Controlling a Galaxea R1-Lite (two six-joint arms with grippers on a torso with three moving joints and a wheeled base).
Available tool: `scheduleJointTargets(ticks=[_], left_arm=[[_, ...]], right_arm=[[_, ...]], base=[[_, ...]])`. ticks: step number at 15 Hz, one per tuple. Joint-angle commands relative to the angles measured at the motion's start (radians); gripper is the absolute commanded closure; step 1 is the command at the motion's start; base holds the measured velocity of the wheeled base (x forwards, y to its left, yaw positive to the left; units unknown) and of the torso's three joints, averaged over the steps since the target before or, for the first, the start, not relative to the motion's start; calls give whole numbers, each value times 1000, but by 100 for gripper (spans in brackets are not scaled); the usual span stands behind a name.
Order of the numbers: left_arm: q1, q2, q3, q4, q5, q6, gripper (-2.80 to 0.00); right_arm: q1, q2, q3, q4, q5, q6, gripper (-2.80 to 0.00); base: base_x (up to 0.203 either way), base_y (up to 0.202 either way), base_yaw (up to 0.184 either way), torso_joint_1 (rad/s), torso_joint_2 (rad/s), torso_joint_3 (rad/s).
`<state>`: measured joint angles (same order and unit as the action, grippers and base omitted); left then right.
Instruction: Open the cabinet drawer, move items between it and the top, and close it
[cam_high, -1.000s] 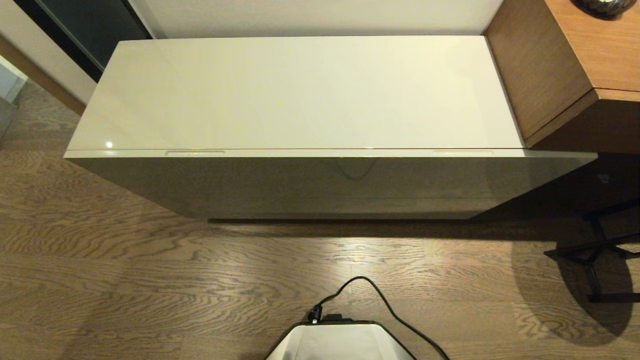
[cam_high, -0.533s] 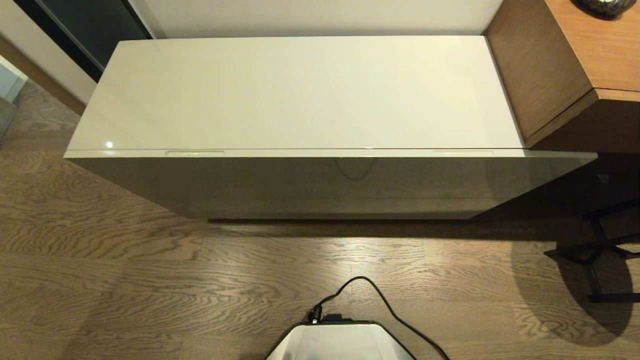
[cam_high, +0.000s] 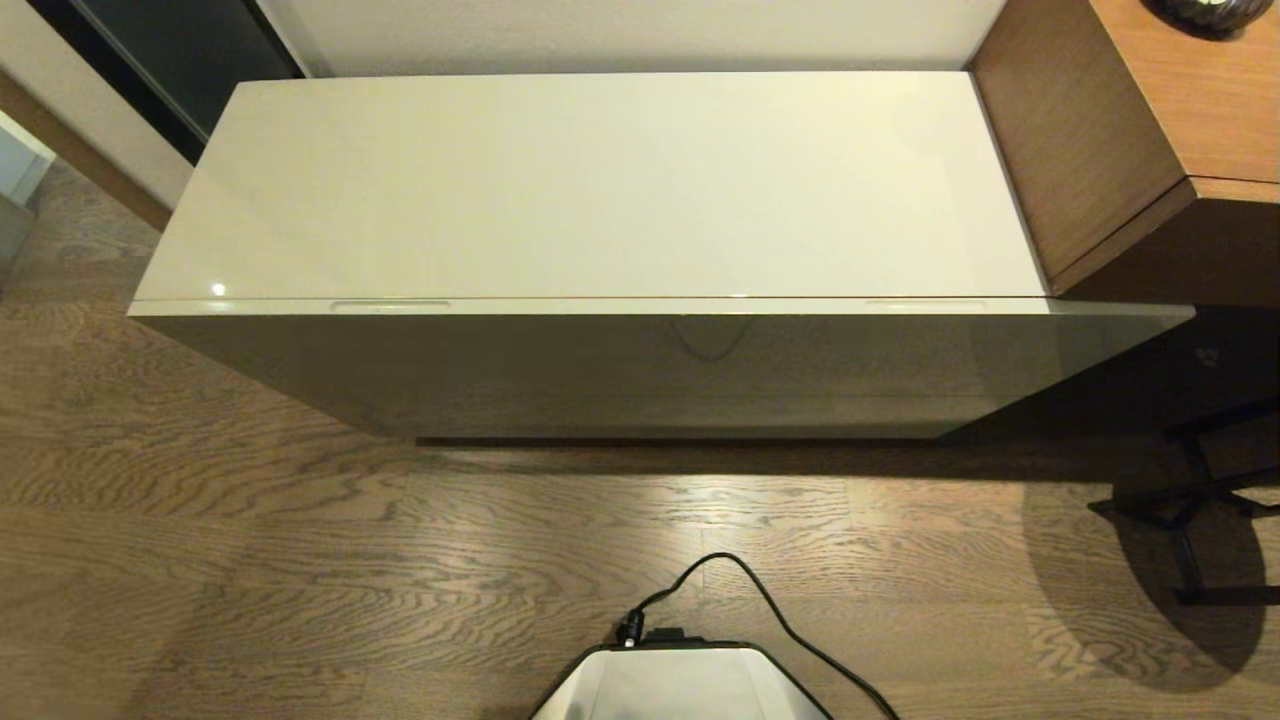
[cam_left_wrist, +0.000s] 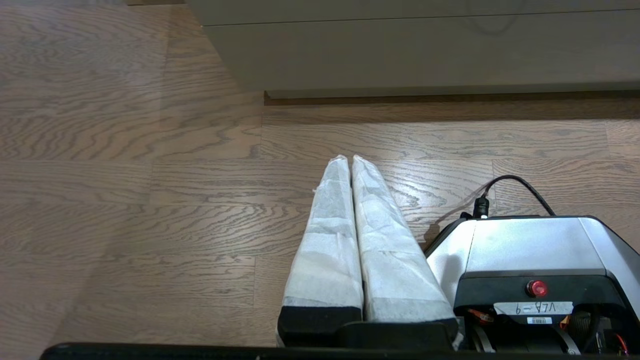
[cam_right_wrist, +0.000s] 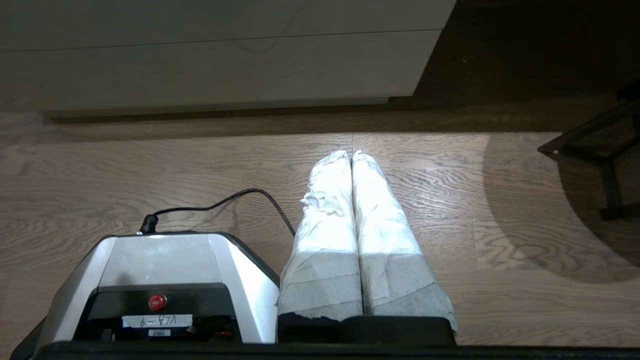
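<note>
The glossy cream-white top (cam_high: 600, 185) lies bare. Below its front edge the cabinet drawer (cam_high: 640, 306) sits pushed in flush, its two oval slots (cam_high: 390, 305) along the rim. No white packet shows in any view. My left gripper (cam_left_wrist: 349, 159) hangs low over the floor beside the robot's base, its white-wrapped fingers pressed together and holding nothing. My right gripper (cam_right_wrist: 351, 154) is parked the same way on the other side of the base, shut and empty. Neither gripper appears in the head view.
A brown wooden unit (cam_high: 1130, 140) abuts the cabinet's right end. A black stand (cam_high: 1190, 500) rests on the floor at the right. The robot's base (cam_high: 680, 685) and its black cable (cam_high: 770, 610) sit in front on the wood floor.
</note>
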<state>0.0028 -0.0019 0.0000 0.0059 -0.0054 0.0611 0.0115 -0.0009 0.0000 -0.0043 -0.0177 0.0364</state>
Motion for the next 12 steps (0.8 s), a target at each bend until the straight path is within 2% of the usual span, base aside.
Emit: scheduleJointTargets(ticks=[1, 7, 12], left_arm=[[0, 2, 0, 0, -1, 0, 0], [0, 2, 0, 0, -1, 0, 0], [0, 2, 0, 0, -1, 0, 0]], right_arm=[[-1, -18, 0, 0, -1, 0, 0], [0, -18, -12, 39, 0, 1, 0], [1, -18, 0, 0, -1, 0, 0]], base=[[0, 0, 0, 0, 0, 0], [0, 0, 0, 0, 0, 0], [0, 0, 0, 0, 0, 0]])
